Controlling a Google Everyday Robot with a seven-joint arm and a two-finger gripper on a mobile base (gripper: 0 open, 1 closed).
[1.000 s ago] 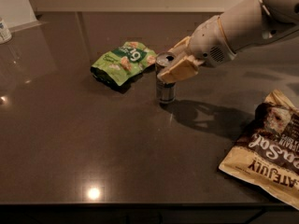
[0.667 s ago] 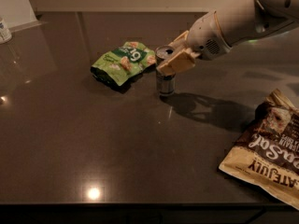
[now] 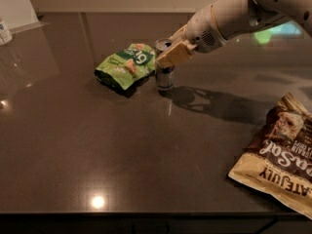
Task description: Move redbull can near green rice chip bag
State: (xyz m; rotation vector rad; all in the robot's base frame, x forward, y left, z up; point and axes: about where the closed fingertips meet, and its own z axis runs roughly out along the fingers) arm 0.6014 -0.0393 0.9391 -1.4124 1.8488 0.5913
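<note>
Just above the middle of the frame, the redbull can (image 3: 165, 75) stood on the dark desk (image 3: 122, 150), and the hand (image 3: 168, 54) was closed around its upper part. One tan finger (image 3: 174, 56) lay across the front of the can just below the rim, so only the shiny top and the lower half of the body showed. The pale arm (image 3: 229, 16) reached in from the upper right corner and came at the can from the right and slightly above. The can was upright, its long axis vertical and its pull-tab top facing up, with its base at the desk surface; I could not tell whether it actually touched. Immediately left of it lay the green rice chip bag (image 3: 126, 65), flat, its right edge just beside the can or touching it. Well apart, at the lower right, a tan-and-brown bag (image 3: 280, 162) lay flat, and a small white bottle (image 3: 4, 30) stood at the upper left edge.
</note>
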